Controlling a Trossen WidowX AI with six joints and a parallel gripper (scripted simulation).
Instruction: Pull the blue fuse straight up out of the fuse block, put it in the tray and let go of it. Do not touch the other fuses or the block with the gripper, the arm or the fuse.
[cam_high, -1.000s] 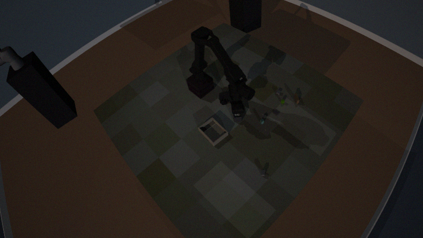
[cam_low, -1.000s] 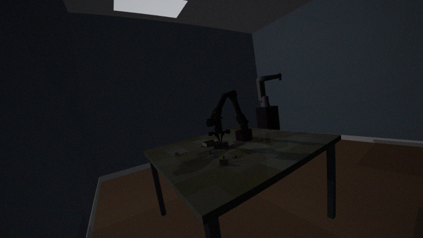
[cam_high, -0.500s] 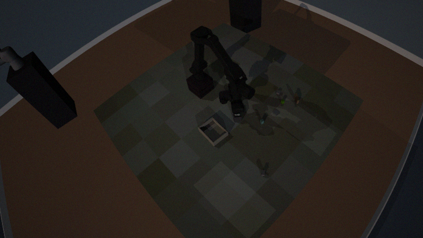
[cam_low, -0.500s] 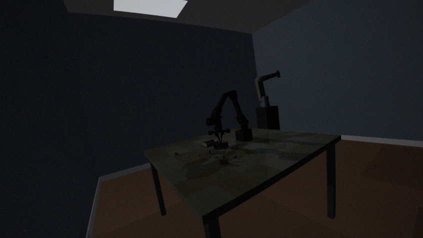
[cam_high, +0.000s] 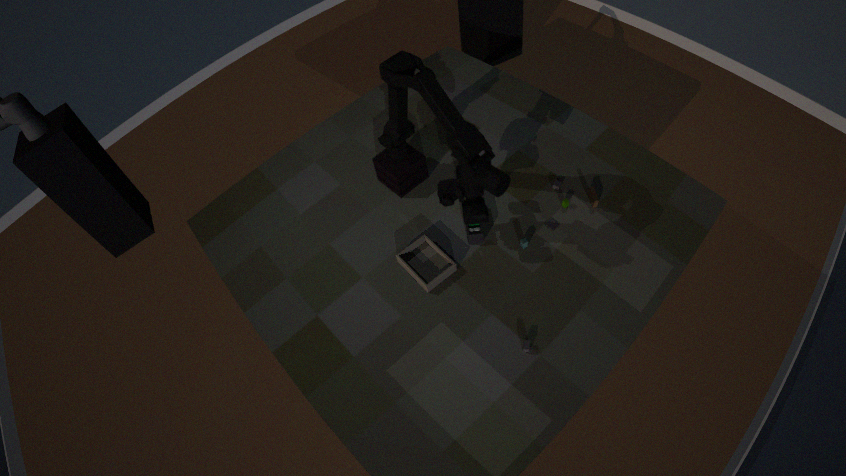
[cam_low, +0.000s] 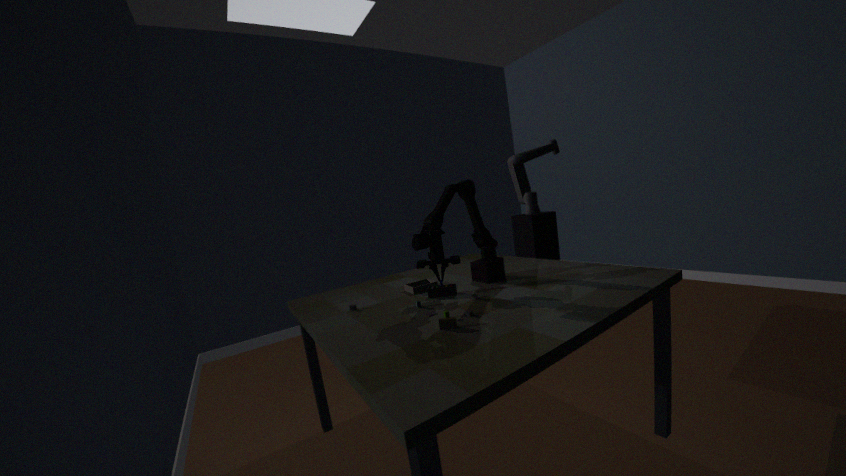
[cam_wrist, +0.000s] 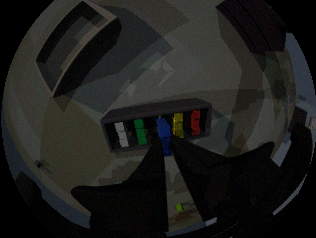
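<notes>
My gripper (cam_wrist: 165, 140) (cam_low: 441, 284) is shut on the blue fuse (cam_wrist: 163, 129), just above the middle of the dark fuse block (cam_wrist: 157, 107) (cam_low: 442, 291). The blue fuse looks raised and reaches past the block's near edge in the wrist view; its lower end's clearance cannot be told. White (cam_wrist: 121, 136), green (cam_wrist: 140, 133), yellow (cam_wrist: 178, 122) and red (cam_wrist: 195, 121) fuses stand in the block. The fingers look clear of them, with yellow close by. The tray (cam_high: 441, 280) (cam_low: 415, 290) (cam_wrist: 92, 47) is empty, beside the block. The arm hides much of the block in the top view.
Small loose items lie on the other side of the block from the tray: a cyan-topped one (cam_high: 524, 243), a green-topped one (cam_high: 565, 203) and an orange one (cam_high: 595, 204). A small grey piece (cam_high: 527, 346) (cam_low: 353, 307) lies farther off. The light is dim.
</notes>
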